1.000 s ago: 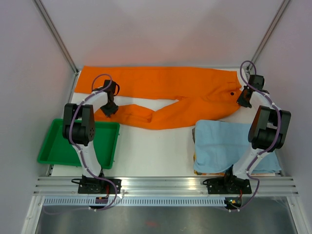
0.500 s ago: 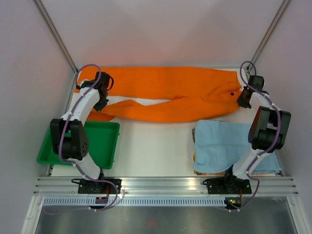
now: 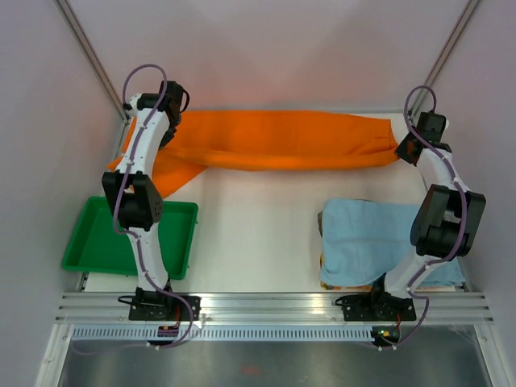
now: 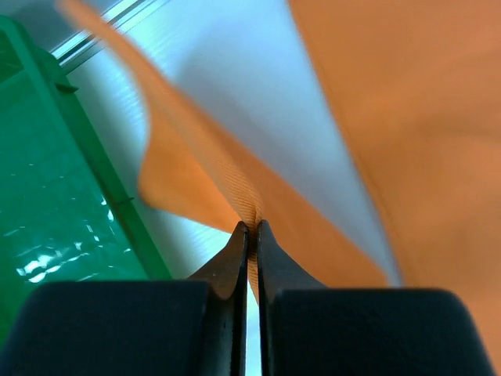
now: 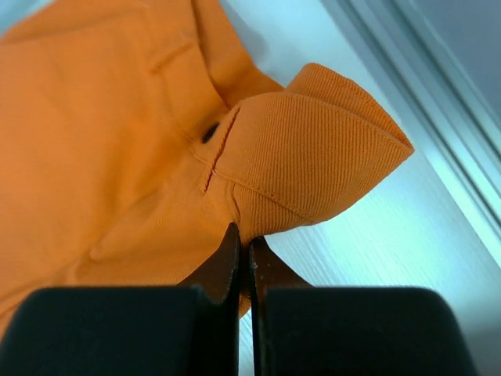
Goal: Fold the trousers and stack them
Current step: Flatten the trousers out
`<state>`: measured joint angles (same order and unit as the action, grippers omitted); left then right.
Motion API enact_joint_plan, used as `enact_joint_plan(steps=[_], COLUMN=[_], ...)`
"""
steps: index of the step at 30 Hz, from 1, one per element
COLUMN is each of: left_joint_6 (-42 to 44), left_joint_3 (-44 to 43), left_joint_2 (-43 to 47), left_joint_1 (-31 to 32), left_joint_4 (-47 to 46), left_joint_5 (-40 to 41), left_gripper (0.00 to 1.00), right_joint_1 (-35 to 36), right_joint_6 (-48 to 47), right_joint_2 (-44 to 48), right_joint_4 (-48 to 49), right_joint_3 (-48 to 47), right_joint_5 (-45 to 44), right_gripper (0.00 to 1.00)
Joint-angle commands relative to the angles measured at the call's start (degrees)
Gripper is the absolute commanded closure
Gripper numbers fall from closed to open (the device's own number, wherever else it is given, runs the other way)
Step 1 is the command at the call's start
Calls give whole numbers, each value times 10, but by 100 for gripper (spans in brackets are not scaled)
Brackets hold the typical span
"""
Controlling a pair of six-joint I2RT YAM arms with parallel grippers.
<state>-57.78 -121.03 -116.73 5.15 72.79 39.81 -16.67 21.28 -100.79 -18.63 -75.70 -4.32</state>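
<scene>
Soft, even light falls from above in the overhead view. Shadows are faint, and the pale back wall [image 3: 258, 64] takes a warm cast above the bright orange soft-fabric trousers [image 3: 282, 149]. The left wrist view is partly blurred; the green plastic tray [image 4: 47, 227] glints white at lower left, and the left gripper [image 4: 252, 235] is a dark silhouette. The right wrist view shows crisp ribbed weave mid-frame above the right gripper [image 5: 244, 239], softening toward the upper left.

Quick count: one pair of orange trousers [image 3: 282, 145] along the far side, one green tray [image 3: 173, 234] near left, one light blue cloth [image 3: 379, 238] near right, and two grippers: left gripper [image 4: 252, 229], right gripper [image 5: 243, 239].
</scene>
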Motion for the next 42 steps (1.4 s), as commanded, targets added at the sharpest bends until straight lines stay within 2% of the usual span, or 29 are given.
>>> enact_joint_plan(steps=[1, 3, 4, 8, 14, 16, 18, 19, 22, 23, 26, 28, 30, 31, 32, 35, 38, 42], left_joint_6=[62, 94, 114, 264, 411, 445, 476, 478, 468, 459, 449, 445, 446, 443, 442, 437, 412, 359], left_joint_3=[-15, 27, 44, 95, 39, 44, 86, 91, 88, 82, 47, 17, -35, -55, -92, -128, -127, -86], left_joint_2=[-25, 4, 24, 123, 187, 193, 200, 194, 112, 58, -31, -67, -111, -123, -136, -176, -201, -195], left_joint_1=[-15, -15, -15, -15, -15, -15, -17, -19, -21, -21, -21, -22, -22, -22, -22, -22, -26, -39], left_joint_4=[73, 52, 11, -89, -47, -39, -63, -65, -53, -46, -55, -63, -80, -84, -87, -114, -133, -182], left_joint_5=[85, 88, 77, 2, -59, -94, -113, -151, -178, -175, -156, -151, -155, -157, -159, -162, -142, -160], left_gripper=[98, 98, 98, 98, 98, 98, 98, 98, 98, 98, 98, 98, 98, 98, 98, 98, 98, 98], right_joint_1=[-8, -8, -8, -9, -9, -9, -9, -9, -9, -9, -9, -9, -9, -9, -9, -9, -9, -9], right_joint_6=[-9, -16, -19, -20, -24, -25, -24, -23, -20, -19, -23, -33, -43, -49, -53, -65, -79, -78], right_joint_2=[24, 33, 38, 57, 77, 76, 69, 67, 53, 46, 39, 38, 41, 47, 51, 57, 49, 33], right_joint_4=[34, 33, 27, 5, -23, -38, -48, -51, -53, -52, -57, -55, -48, -41, -35, -25, -37, -25], right_joint_3=[-67, -76, -81, -86, -68, -73, -75, -76, -75, -74, -66, -53, -33, -24, -17, -14, -42, -66], right_joint_5=[-41, -49, -53, -37, -29, -32, -33, -33, -33, -33, -27, -7, 15, 33, 39, 41, 76, 98], right_gripper=[100, 100, 100, 100, 100, 100, 100, 100, 100, 100, 99, 86, 65, 59, 54, 40, 32, 30])
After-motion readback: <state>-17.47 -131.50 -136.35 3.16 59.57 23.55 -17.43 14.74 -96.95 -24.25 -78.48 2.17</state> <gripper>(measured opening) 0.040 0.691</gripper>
